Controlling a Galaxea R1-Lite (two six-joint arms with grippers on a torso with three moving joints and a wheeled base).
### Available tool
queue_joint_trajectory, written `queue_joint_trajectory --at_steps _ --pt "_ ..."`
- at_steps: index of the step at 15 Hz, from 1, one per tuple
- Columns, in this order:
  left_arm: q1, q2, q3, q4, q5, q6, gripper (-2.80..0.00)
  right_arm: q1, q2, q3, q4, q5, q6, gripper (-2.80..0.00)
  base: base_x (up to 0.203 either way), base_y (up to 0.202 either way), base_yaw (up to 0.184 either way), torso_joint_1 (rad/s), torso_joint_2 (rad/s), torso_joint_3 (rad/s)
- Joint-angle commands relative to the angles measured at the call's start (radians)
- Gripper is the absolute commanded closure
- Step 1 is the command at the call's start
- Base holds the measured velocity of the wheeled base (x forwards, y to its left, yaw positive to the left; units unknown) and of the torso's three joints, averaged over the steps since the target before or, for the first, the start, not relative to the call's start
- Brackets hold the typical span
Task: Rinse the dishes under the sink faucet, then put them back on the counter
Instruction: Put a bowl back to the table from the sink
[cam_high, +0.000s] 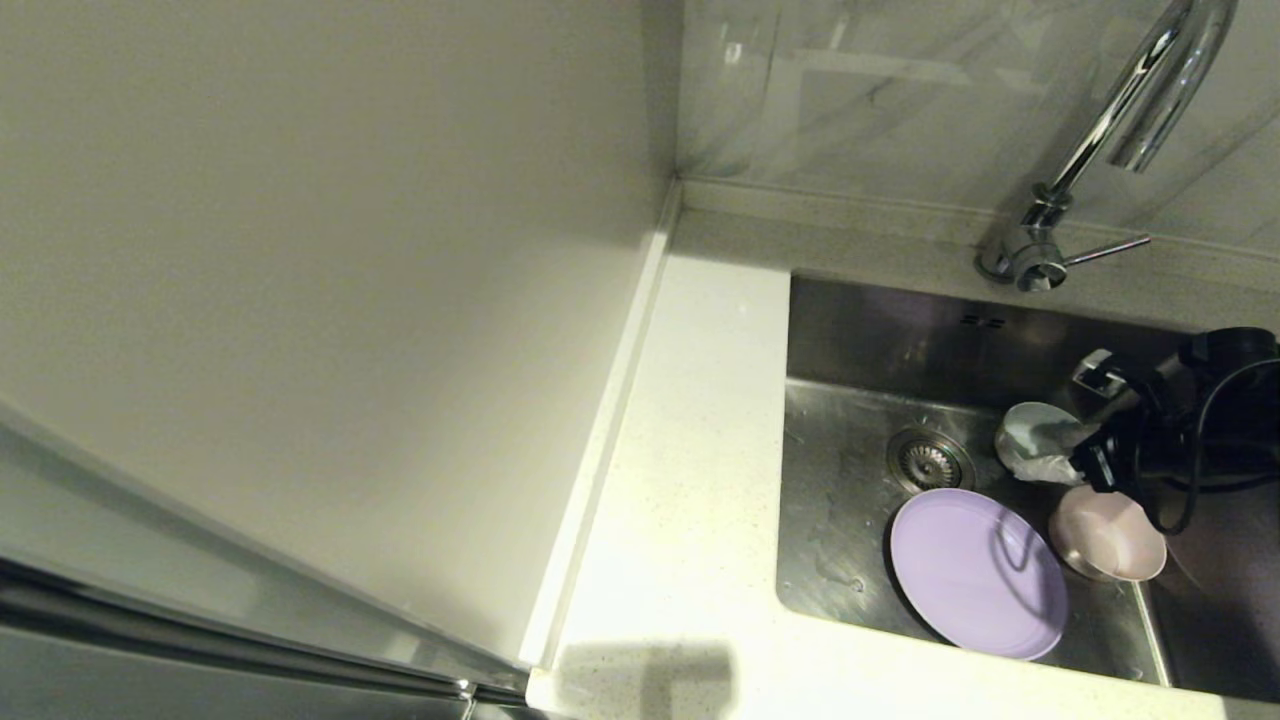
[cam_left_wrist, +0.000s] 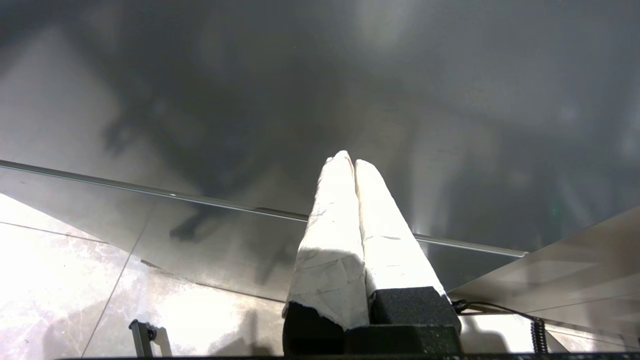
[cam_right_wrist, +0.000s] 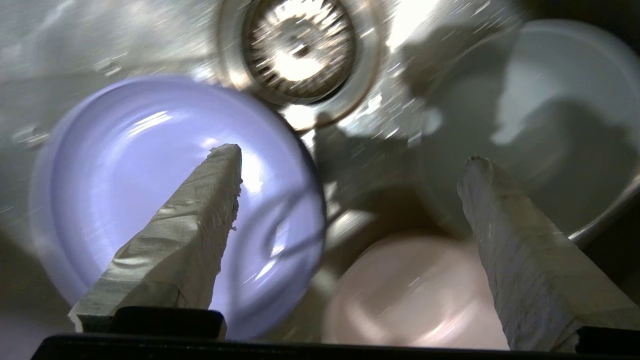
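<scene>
The white speckled counter (cam_high: 690, 480) runs down the middle of the head view, with a low raised edge strip on its left against a plain pale panel (cam_high: 320, 250) and grey marbled wall tile (cam_high: 880, 90) behind. Set into the counter on the right is the stainless steel sink (cam_high: 850, 330), and all three dishes lie on its floor. The chrome gooseneck faucet (cam_high: 1100, 130) stands on the ledge behind the basin, its thin side lever pointing right.

The right arm reaches into the sink from the right side. Its right end effector (cam_right_wrist: 350, 165) hangs above the dishes with its wrapped fingers (cam_right_wrist: 190, 235) spread wide apart and nothing between them.

The lilac plate (cam_high: 975, 572) lies flat near the front wall of the basin. The pink bowl (cam_high: 1110, 535) sits just beside it on the right, and the blue-grey bowl (cam_high: 1035, 440) lies behind the pink one, close to the end effector. The round drain strainer (cam_high: 928, 460) sits between the blue-grey bowl and the plate's far edge.

The left end effector (cam_left_wrist: 354, 162) is away from the sink, its two wrapped fingers pressed together and empty, facing a dark glossy surface.
</scene>
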Motion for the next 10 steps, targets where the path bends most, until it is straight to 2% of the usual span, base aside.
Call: queue_joint_trajectory --at_steps 1,4,10 --pt "0.000 0.000 0.003 0.000 0.000 0.000 0.00 -0.001 0.055 0.001 -0.087 0.000 -0.004 -2.80 0.000 0.000 0.000 0.000 0.00 0.000" --pt "0.000 0.000 0.003 0.000 0.001 0.000 0.00 -0.001 0.088 -0.006 -0.131 -0.014 -0.004 -2.80 0.000 0.000 0.000 0.000 0.00 0.000" --pt "0.000 0.000 0.003 0.000 0.001 0.000 0.00 -0.019 0.153 -0.064 -0.131 -0.015 0.002 -2.80 0.000 0.000 0.000 0.000 0.00 0.000"
